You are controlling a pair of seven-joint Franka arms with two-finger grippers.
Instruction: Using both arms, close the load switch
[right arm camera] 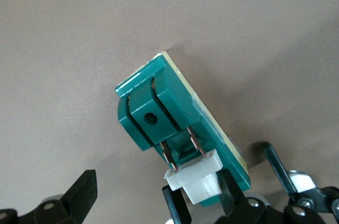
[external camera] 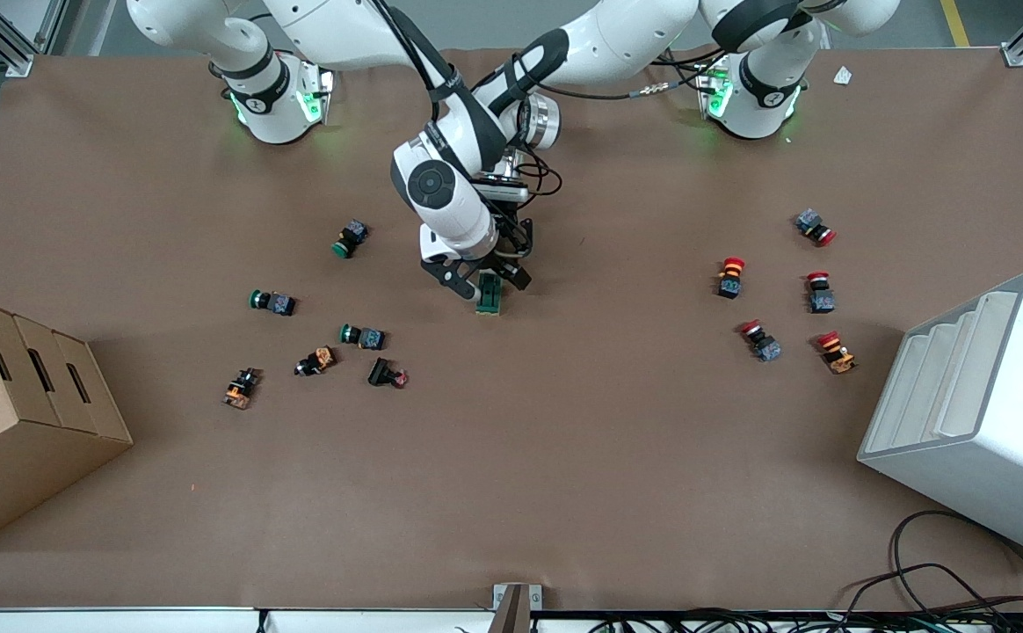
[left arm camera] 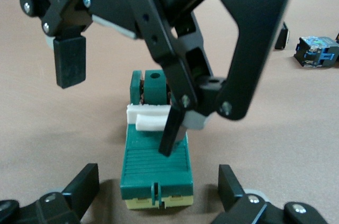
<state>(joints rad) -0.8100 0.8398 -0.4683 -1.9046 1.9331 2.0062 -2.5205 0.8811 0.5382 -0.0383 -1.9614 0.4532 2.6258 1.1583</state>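
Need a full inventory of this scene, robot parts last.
dark-green rectangular load switch with white lever: 1, mid-table, under both grippers
round green-capped push-buttons: 3, toward right arm's end
red-capped push-buttons: 5, toward left arm's end
orange-and-black parts: 2, nearer camera than green-capped ones
black part with red bit: 1, beside those
brown cardboard box: 1, right arm's end
white ribbed case: 1, left arm's end
black cables: bundle, near edge
left gripper: open, straddling switch
right gripper: open, one finger on switch

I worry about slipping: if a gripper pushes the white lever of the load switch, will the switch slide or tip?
The load switch lies flat on its long base, so tipping seems unlikely. Nothing visibly anchors it to the table, so it could slide. Its body looks like rigid plastic.
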